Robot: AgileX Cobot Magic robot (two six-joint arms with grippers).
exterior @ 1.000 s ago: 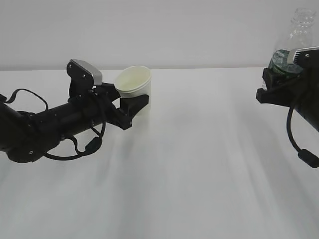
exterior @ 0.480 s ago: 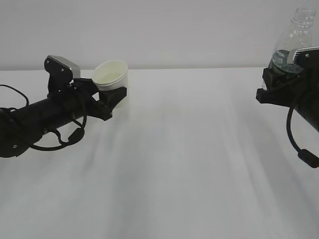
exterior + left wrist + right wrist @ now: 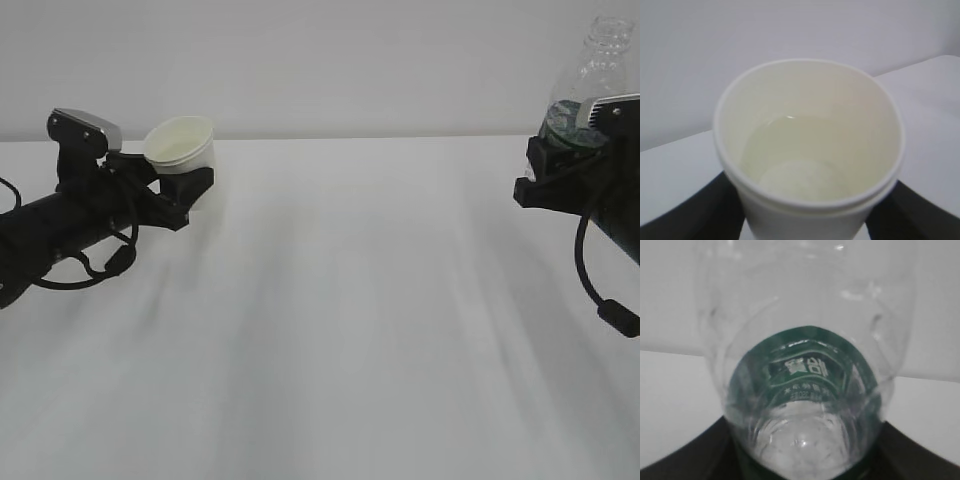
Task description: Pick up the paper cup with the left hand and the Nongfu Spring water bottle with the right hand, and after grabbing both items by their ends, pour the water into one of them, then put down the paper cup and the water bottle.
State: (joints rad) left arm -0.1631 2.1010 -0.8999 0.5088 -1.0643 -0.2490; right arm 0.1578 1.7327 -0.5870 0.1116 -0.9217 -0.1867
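Exterior view: the paper cup [image 3: 181,147] is seen carried at the far left, clamped low on its wall by the left hand [image 3: 178,192], whose black fingers are closed against the cup's base; over the last second the cup and arm have been drawn steadily leftward and away from the middle of the white table [image 3: 340,330], while its mouth remains tilted slightly toward the camera. The Nongfu Spring water bottle [image 3: 590,80] is held upright at the far right edge, neck uppermost and capless, gripped around its lower part by the right hand [image 3: 560,165]; it has not shifted in that time. The two vessels are now well apart, which suggests that pouring is finished and the setting-down stage has been entered, the cup first. Left wrist view: the cup's rolled rim and cream interior are shown from above, with the water [image 3: 800,160] lying shallow in the bottom; dark fingers [image 3: 700,210] are glimpsed at both lower corners, pressed to the wall. Right wrist view: the bottle is viewed from its shoulder end, the green label band visible through the clear ribbed plastic, and the jaws are closed on either side of it; no liquid can be told inside.
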